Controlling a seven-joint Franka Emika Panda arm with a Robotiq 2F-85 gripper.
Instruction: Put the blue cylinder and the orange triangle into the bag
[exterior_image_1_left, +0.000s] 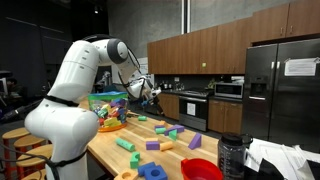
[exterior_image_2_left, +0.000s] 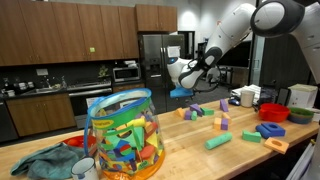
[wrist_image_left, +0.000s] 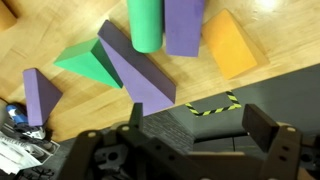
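Observation:
The see-through bag (exterior_image_2_left: 125, 135) full of many-coloured blocks stands at one end of the wooden table; it also shows in an exterior view (exterior_image_1_left: 108, 103). My gripper (wrist_image_left: 200, 125) is open and empty, hovering over the table's edge with the floor showing between its fingers. It is above the table's edge on the kitchen side in both exterior views (exterior_image_2_left: 188, 78) (exterior_image_1_left: 150, 90). An orange wedge (wrist_image_left: 230, 45) lies in the wrist view just beyond the gripper, beside a purple block (wrist_image_left: 180, 25). A blue block (exterior_image_2_left: 270, 130) lies near the red bowl.
A green cylinder (wrist_image_left: 145, 22), a green triangle (wrist_image_left: 85, 62) and purple wedges (wrist_image_left: 40, 95) lie near the orange wedge. A red bowl (exterior_image_2_left: 275, 112), a green cloth (exterior_image_2_left: 45, 160) and a white mug (exterior_image_2_left: 85, 168) sit on the table. Loose blocks are scattered along it (exterior_image_1_left: 150, 140).

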